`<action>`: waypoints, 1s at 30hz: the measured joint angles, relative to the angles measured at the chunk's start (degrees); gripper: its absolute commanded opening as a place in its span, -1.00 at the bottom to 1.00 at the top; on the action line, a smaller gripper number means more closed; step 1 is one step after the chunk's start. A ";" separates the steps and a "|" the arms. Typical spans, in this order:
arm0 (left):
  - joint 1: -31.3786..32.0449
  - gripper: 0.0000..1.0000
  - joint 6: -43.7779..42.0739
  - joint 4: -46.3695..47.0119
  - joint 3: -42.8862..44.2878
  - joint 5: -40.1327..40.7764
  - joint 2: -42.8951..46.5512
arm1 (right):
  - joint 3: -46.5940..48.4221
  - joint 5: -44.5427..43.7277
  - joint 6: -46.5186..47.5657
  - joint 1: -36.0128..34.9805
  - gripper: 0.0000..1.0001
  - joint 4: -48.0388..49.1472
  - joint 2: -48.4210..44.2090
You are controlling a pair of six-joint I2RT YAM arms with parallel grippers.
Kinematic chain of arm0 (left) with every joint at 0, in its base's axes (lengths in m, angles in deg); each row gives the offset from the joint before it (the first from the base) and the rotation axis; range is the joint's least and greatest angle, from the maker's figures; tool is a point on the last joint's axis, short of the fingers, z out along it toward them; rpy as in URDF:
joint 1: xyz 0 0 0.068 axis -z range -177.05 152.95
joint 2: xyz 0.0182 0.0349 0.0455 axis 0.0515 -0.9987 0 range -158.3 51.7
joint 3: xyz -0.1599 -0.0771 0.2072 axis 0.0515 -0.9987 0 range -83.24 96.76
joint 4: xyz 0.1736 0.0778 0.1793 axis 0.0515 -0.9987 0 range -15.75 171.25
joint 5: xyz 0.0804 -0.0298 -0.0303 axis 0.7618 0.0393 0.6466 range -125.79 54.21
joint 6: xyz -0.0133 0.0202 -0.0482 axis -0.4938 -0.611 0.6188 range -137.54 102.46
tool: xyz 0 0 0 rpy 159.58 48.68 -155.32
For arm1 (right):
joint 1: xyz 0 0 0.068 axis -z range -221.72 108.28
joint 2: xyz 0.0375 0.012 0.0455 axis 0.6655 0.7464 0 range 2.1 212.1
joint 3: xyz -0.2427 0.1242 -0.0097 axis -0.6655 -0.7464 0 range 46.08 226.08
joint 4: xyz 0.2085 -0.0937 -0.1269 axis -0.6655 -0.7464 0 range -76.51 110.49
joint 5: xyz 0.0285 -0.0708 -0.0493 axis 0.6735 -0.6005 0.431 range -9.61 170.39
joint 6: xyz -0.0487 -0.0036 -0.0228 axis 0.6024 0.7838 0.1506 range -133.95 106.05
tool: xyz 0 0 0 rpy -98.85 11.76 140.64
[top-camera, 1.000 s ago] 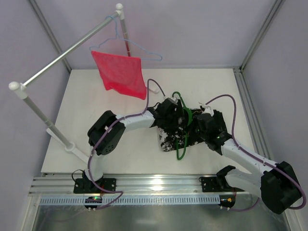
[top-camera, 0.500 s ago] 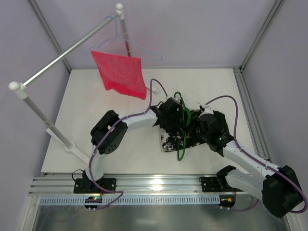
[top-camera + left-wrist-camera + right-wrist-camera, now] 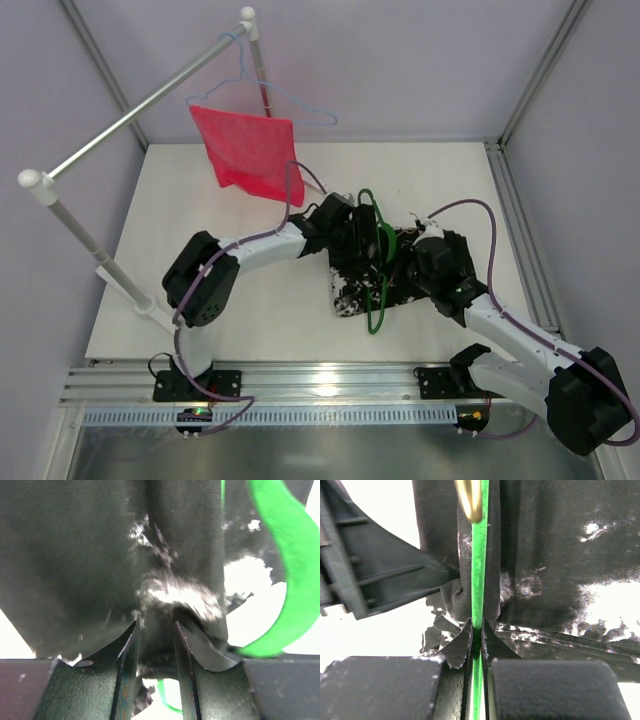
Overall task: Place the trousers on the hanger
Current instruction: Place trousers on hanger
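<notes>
The trousers (image 3: 352,290) are bunched on the surface (image 3: 180,200) across the hanger (image 3: 377,318), whose long axis runs near to far. Its bar is clamped by the right tool (image 3: 476,625); a fold just left is straddled by the narrowly parted left tool (image 3: 154,645).

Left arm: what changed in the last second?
The left arm swung its elbow leftward and the left gripper drew left and away, fingers parted around a fold of the trousers. The right gripper, clamped on the hanger, and the red cloth stayed put.
</notes>
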State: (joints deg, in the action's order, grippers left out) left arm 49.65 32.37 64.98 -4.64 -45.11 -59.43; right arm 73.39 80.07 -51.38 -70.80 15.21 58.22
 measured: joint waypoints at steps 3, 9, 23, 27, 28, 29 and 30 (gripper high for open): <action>-0.44 -0.30 1.27 0.74 -1.57 -1.29 2.25 | 0.00 -0.09 0.00 -0.02 -0.92 -0.02 0.00; -0.26 -0.45 2.64 3.78 -2.14 -2.99 3.98 | 0.02 -0.59 0.02 -0.04 -0.92 -0.48 -0.04; -0.22 -0.67 7.61 16.37 -4.92 -7.96 -3.96 | 0.44 -0.37 0.04 -0.09 -0.92 -2.89 -0.35; -0.11 -0.68 8.63 18.60 -4.31 -9.07 -6.95 | 0.52 1.29 0.07 -0.17 -0.92 -1.97 -0.37; 0.07 -0.68 8.83 19.19 -4.11 -9.38 -7.67 | 0.59 2.05 0.11 -0.24 -0.92 -1.60 -0.37; 0.15 -0.68 9.03 19.56 -3.96 -9.57 -8.07 | 0.61 2.60 0.15 -0.24 -0.92 -1.38 -0.37; 0.24 -0.68 9.27 19.80 -3.85 -9.81 -8.31 | 0.61 3.41 0.22 -0.22 -0.92 -1.03 -0.31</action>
State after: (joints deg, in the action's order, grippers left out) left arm 49.89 41.64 84.78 -8.48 -54.92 -67.73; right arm 74.00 83.48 -51.16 -71.02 14.19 57.92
